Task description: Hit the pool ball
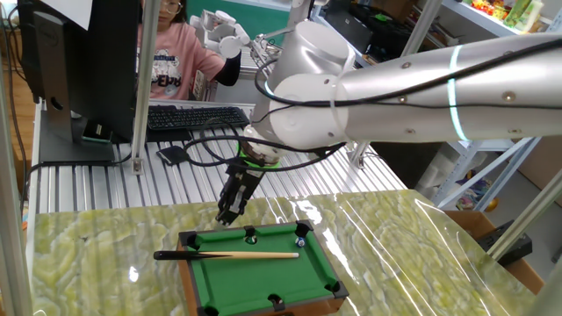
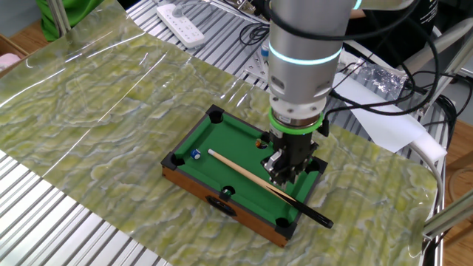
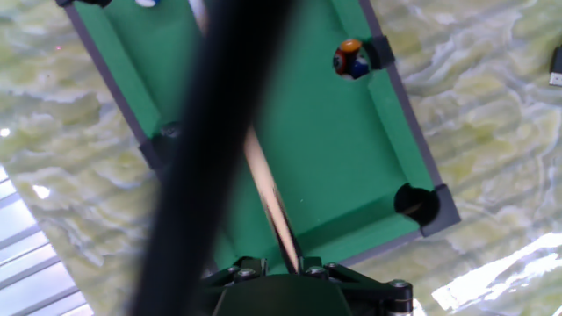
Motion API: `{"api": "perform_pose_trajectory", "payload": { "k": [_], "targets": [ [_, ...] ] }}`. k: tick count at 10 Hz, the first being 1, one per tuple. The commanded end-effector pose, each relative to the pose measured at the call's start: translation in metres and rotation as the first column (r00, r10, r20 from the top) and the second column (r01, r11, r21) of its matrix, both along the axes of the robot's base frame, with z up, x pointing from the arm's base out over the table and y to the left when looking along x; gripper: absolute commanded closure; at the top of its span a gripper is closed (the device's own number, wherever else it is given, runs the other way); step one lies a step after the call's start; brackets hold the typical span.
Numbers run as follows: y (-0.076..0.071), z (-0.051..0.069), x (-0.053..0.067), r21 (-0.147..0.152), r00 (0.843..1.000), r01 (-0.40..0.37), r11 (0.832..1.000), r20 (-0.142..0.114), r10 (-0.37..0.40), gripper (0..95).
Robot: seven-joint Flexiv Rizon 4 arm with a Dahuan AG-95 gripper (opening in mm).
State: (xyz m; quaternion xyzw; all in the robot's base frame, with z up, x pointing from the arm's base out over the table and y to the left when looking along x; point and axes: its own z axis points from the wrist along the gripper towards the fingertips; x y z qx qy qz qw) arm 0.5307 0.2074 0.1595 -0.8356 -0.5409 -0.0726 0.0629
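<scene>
**Operator:** What is the gripper's (image 2: 284,176) condition, and what is the first hazard?

**Technician:** The gripper points steeply down over one end of the miniature table (image 2: 199,188), well above the cue stick (image 2: 244,171). The jaws stand narrow. They are not clamped on the cue, which lies below them. Hazard one: if the hold is loose or absent once they are lowered, a push would likely slide past the cue or swing it sideways.

**Operator:** And the cue itself?

**Technician:** It lies diagonally across the felt, and its black end overhangs the corner near the gripper. Hazard two: the fingers would come down close to the end rail and a corner pocket, so a low pass could catch the rail and shift the whole table.

**Operator:** Where is the target?

**Technician:** The pool ball (image 2: 196,154) sits at the far end, just beside a corner pocket (image 2: 177,159) and close to the tan tip, apparently a little off the cue's line. Hazard three: a thrust straight along the shaft may clip it thinly or miss. A coloured ball (image 2: 260,142) rests at a side pocket, apart from the cue's path.

**Operator:** How much room is there?

**Technician:** The felt between tip and ball is open. The green patterned mat (image 2: 111,111) gives free space on all sides. The keyboard (image 1: 198,117) and a seated person (image 1: 171,61) are well apart, beyond the slatted bench (image 1: 105,184).
</scene>
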Motion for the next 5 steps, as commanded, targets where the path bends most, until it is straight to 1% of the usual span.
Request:
{"api": "perform_pose_trajectory", "payload": {
  "k": [1,2,3,4,5],
  "targets": [
    [-0.0016,0.0014,-0.0027,-0.003,1.000,-0.004,1.000,0.000,0.004,76.0],
    [-0.0017,0.0017,-0.0029,-0.001,1.000,-0.006,1.000,0.001,0.006,76.0],
    [-0.0017,0.0017,-0.0029,0.003,1.000,0.009,1.000,0.000,-0.009,76.0],
    [-0.0017,0.0017,-0.0030,0.007,1.000,0.015,1.000,0.005,-0.016,76.0],
    [-0.0012,0.0006,-0.0020,0.015,1.000,-0.005,1.000,0.011,0.005,76.0]
  ]
}}
